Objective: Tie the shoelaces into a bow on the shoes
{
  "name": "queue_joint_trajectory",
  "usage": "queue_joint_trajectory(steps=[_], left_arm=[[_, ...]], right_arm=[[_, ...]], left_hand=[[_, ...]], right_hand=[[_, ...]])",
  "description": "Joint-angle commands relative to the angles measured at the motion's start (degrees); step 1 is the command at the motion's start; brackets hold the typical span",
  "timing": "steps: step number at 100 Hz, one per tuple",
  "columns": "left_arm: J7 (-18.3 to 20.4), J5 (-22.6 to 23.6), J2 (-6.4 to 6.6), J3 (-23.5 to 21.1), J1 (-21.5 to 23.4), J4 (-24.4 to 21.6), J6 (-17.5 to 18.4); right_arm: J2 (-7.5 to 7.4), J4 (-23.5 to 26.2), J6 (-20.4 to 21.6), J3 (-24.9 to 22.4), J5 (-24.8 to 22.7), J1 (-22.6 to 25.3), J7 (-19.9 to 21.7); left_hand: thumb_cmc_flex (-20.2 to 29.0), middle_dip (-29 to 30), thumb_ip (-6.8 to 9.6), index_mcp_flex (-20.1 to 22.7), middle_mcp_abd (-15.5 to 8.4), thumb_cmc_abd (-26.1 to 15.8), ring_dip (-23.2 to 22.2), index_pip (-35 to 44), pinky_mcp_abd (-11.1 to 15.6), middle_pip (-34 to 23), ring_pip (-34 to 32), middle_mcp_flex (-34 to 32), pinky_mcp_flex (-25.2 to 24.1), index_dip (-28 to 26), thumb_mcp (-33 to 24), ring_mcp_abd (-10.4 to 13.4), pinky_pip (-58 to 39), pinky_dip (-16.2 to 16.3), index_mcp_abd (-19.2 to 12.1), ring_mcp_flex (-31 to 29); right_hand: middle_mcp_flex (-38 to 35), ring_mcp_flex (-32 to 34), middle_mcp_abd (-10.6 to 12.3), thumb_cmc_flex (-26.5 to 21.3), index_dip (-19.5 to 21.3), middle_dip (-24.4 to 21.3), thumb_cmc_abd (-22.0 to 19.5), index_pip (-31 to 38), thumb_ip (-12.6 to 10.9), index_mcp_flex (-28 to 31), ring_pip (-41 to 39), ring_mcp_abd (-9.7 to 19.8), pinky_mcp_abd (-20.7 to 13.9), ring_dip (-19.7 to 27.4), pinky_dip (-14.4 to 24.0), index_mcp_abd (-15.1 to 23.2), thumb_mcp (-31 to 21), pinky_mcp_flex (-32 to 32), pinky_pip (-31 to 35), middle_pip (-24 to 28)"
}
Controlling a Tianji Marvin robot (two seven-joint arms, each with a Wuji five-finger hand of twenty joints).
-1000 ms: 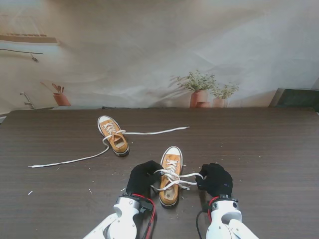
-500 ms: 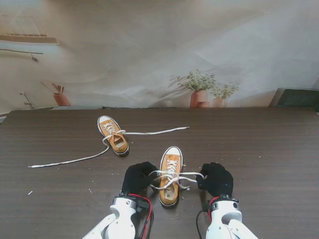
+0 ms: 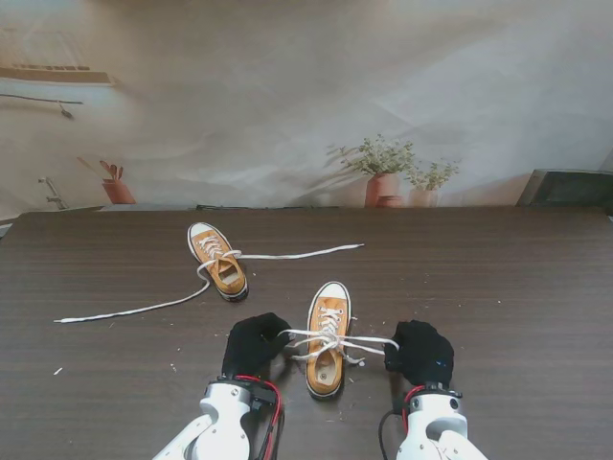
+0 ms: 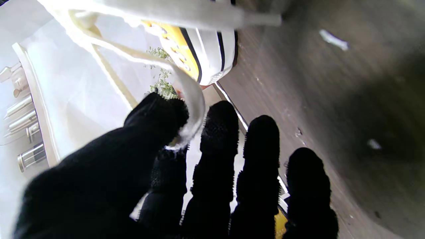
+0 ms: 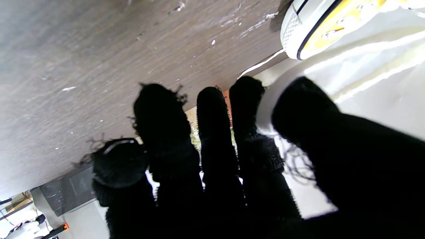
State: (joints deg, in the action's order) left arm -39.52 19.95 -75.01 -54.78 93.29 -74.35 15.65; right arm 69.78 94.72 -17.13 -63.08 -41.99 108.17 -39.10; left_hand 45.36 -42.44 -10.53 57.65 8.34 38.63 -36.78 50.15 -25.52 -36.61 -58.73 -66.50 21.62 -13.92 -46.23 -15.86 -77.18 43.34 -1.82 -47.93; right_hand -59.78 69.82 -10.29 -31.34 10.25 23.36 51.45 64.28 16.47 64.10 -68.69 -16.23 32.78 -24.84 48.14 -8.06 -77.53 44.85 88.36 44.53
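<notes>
The near shoe (image 3: pixel 328 337) is taken as the landmark; it lies on the dark surface (image 3: pixel 517 287), toe pointing away from the robot. The left robot hand (image 3: pixel 254 343) is just beside its left flank and the right robot hand (image 3: pixel 421 352) a little off its right flank. White laces (image 3: pixel 337 342) are stretched across the shoe's tongue from one hand to the other.

In the left wrist view a lace (image 4: pixel 191 99) is seen pinched between the thumb and the first finger (image 4: pixel 166 119), so the left robot hand is closed on the lace. In the right wrist view a pale band (image 5: pixel 272 99) is pressed between thumb and finger, which is judged to be the other lace end held in the same way, though it is blurred.

The step in hand is judged to be the tightening of a crossing or knot over the near shoe; whether loops have been formed cannot be told. The next move is judged to call for an even outward pull, without the shoe being dragged.

The second shoe (image 3: pixel 219 260) lies farther off and to the left of the near shoe, its lace (image 3: pixel 134 309) trailing loose across the surface, untied.

As for containers, pots with plants (image 3: pixel 383 177) stand beyond the far edge, behind the near shoe.
</notes>
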Motion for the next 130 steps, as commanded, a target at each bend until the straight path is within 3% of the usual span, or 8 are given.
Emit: queue_joint_trajectory(steps=[1, 52, 89, 110, 130], left_arm=[[0.6, 0.1, 0.27, -0.3, 0.4, -0.3, 0.0], [-0.4, 1.0, 0.7, -3.4, 2.6, -1.8, 0.5], [-0.7, 1.6, 0.88, -4.6, 2.8, -2.2, -1.2], [-0.9, 2.1, 0.99, -4.8, 2.9, -2.4, -2.3], [-1.8, 3.8, 1.12, -4.8, 2.7, -2.2, -4.3]], right_arm=[[0.04, 0.0, -0.3, -0.1, -0.2, 0.6, 0.5], [0.01, -0.3, -3.3, 0.3, -2.8, 1.2, -1.4], [0.45, -1.8, -5.0, 0.1, -3.4, 0.8, -3.8], [0.23, -1.8, -6.1, -0.2, -4.4, 0.9, -3.4], [-0.09, -1.3, -6.9, -0.7, -5.3, 1.3, -2.5]], left_hand=[[-0.6, 0.8, -0.64, 3.1, -0.4, 0.4, 1.0, 1.2, -1.2, 0.5, -0.2, -0.9, -0.1, 0.9, -1.2, 0.5, -1.4, 0.3, -1.1, 0.1], [-0.4, 0.9, -0.37, 3.1, -0.6, 0.2, 1.4, 1.4, -0.6, 0.8, 0.3, -1.0, 1.0, 1.0, -1.1, 1.0, -2.3, 0.4, -1.0, -0.5], [0.9, 1.3, 0.07, 3.0, -0.1, 0.6, 2.1, 1.3, 0.8, 2.1, 1.9, -1.4, 1.3, 1.2, -1.2, 1.8, -1.7, -0.3, 0.0, -1.2], [0.7, 1.5, -0.17, 3.3, -1.1, 1.4, 2.6, 1.4, 2.3, 3.3, 3.4, -2.2, 2.2, 1.7, -1.3, 3.0, -1.8, -1.0, -1.1, -2.0], [-0.1, 1.5, -1.03, 3.9, -2.8, 3.1, 3.1, 2.0, 4.7, 6.0, 6.5, -3.9, 4.0, 2.9, -3.0, 5.0, -1.2, -2.9, -2.6, -3.6]], right_hand=[[-2.2, 2.7, 1.1, -1.7, 1.4, -1.0, 2.0, 1.8, 0.2, 2.1, -1.1, -1.7, 1.7, 0.7, 0.0, -1.8, -3.8, 0.6, 0.9, -0.4], [-9.9, 4.4, 5.0, -2.6, 3.1, -1.3, 4.9, 3.7, 1.2, 3.6, -2.5, -0.4, 1.8, -0.3, -1.6, -4.1, -7.0, 4.2, 1.0, -3.1], [-10.1, 4.7, 2.6, -1.8, 8.5, 1.4, -0.7, 2.5, -2.3, 4.8, -5.0, 3.0, -0.3, -1.7, -3.9, -6.3, -5.1, 6.8, 1.9, 0.1], [-10.8, 4.9, 1.6, -2.4, 13.2, 2.4, 0.5, 3.0, -2.8, 5.2, -6.5, 5.4, -2.5, -2.4, -5.4, -6.7, -5.1, 8.8, 2.5, 1.5], [-11.6, 5.1, 1.5, -2.6, 14.0, 2.1, 0.4, 2.8, -2.4, 5.2, -6.8, 7.3, -3.8, -2.8, -6.5, -6.3, -4.6, 10.2, 2.4, 0.7]])
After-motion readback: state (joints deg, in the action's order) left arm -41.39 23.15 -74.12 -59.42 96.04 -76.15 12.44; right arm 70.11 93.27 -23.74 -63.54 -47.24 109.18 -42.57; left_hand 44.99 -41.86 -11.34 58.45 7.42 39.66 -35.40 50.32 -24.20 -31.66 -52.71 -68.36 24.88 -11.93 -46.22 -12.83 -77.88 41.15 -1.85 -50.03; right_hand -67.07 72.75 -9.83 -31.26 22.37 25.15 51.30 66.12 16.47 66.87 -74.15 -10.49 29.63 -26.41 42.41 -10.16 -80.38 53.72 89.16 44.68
